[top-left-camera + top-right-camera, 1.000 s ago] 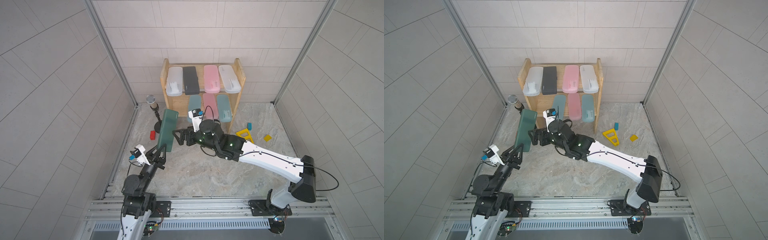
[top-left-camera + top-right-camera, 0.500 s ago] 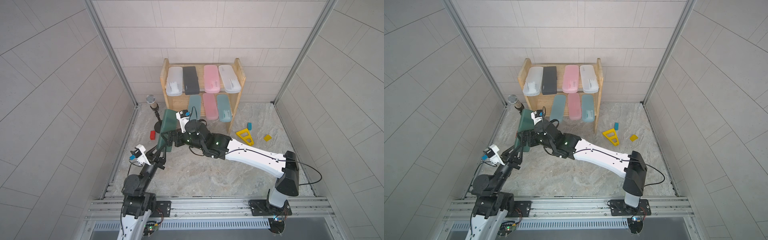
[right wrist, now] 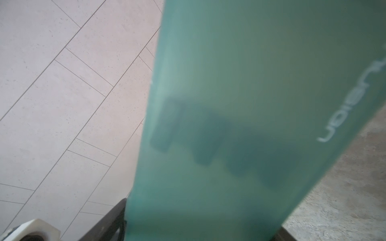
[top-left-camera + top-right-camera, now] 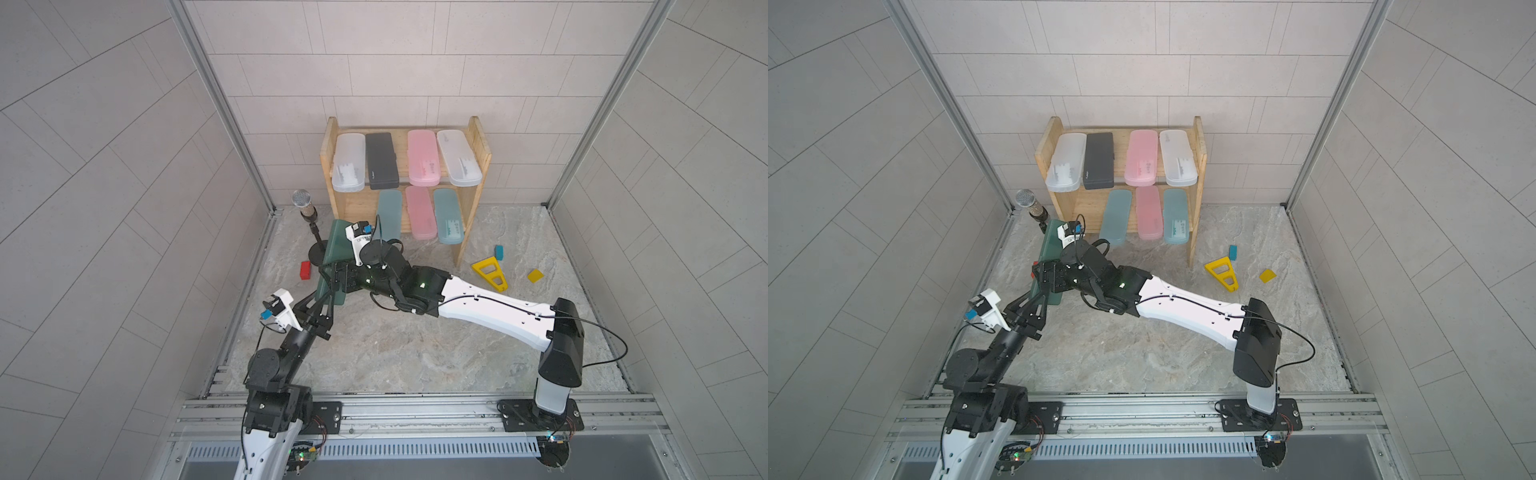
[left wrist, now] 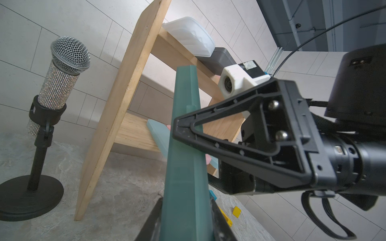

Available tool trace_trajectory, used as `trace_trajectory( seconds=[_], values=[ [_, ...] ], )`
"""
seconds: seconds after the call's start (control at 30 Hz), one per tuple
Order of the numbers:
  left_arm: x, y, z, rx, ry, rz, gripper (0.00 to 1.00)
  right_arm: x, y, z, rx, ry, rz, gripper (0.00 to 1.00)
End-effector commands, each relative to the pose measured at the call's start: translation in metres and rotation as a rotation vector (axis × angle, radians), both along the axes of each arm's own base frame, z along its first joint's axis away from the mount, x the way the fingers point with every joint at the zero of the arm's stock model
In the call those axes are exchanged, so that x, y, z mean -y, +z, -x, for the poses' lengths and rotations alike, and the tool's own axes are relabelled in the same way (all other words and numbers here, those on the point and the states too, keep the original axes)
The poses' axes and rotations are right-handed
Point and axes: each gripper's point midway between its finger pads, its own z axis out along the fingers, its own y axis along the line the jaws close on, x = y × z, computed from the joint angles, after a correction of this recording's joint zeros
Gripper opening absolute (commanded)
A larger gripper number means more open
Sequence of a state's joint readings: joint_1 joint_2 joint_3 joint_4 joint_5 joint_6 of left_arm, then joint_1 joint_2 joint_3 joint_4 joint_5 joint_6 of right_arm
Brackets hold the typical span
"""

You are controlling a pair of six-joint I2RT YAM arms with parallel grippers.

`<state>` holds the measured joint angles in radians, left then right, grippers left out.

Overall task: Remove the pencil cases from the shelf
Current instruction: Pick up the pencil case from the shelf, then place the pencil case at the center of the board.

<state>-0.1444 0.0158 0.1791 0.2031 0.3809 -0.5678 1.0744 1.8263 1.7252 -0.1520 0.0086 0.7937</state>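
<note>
Pale tiled walls (image 4: 415,83) enclose a grey marbled stone floor (image 4: 415,353). Seven smooth rounded cases (image 4: 422,162) lie on the pine shelf (image 4: 474,141). In front of it, a frosted dark green case (image 4: 337,243) stands upright. The left gripper (image 4: 324,299) pinches its lower end; the right gripper (image 4: 332,277) straddles its edges, grip unclear.

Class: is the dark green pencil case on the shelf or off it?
Off. The dark green pencil case stands roughly upright before the shelf, lower end clamped in the left gripper.
</note>
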Motion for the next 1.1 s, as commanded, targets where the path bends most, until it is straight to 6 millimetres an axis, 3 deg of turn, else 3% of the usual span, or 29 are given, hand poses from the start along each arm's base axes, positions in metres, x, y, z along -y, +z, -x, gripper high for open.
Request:
trace_trajectory(
  seconds=[0.0,0.1,0.27,0.37,0.5,0.6,0.67,0.7,0.83,0.93,1.07],
  values=[
    [0.000,0.024,0.011,0.082,-0.010,0.007,0.00,0.009,0.011,-0.002,0.033,-0.023,-0.004,0.78],
    [0.000,0.020,0.009,0.065,-0.007,0.014,0.06,0.014,0.007,-0.004,0.017,-0.023,-0.013,0.68],
    [-0.004,0.017,0.006,0.039,0.014,0.022,0.71,0.032,0.002,-0.010,0.013,-0.028,0.002,0.54],
    [-0.007,0.015,0.004,0.023,0.036,0.022,0.95,0.059,-0.003,-0.007,0.032,-0.034,0.056,0.53],
    [-0.019,0.010,-0.001,-0.027,0.112,0.023,1.00,0.112,-0.042,0.015,0.038,-0.035,0.211,0.50],
    [-0.029,0.007,-0.004,-0.059,0.167,0.054,1.00,0.164,-0.085,0.040,-0.020,-0.026,0.364,0.50],
    [-0.032,0.006,-0.005,-0.103,0.180,0.055,1.00,0.199,-0.108,0.056,-0.080,-0.022,0.448,0.50],
    [-0.032,0.016,-0.002,-0.104,0.178,0.053,1.00,0.220,-0.121,0.062,-0.125,-0.029,0.490,0.50],
    [-0.025,0.018,-0.014,-0.205,0.139,0.082,1.00,0.300,-0.167,0.079,-0.315,-0.102,0.554,0.51],
    [-0.011,0.017,-0.027,-0.281,0.069,0.103,1.00,0.336,-0.187,0.084,-0.407,-0.148,0.541,0.51],
    [-0.013,0.011,-0.043,-0.343,0.096,0.093,1.00,0.343,-0.217,0.085,-0.528,-0.120,0.487,0.52]
  ],
)
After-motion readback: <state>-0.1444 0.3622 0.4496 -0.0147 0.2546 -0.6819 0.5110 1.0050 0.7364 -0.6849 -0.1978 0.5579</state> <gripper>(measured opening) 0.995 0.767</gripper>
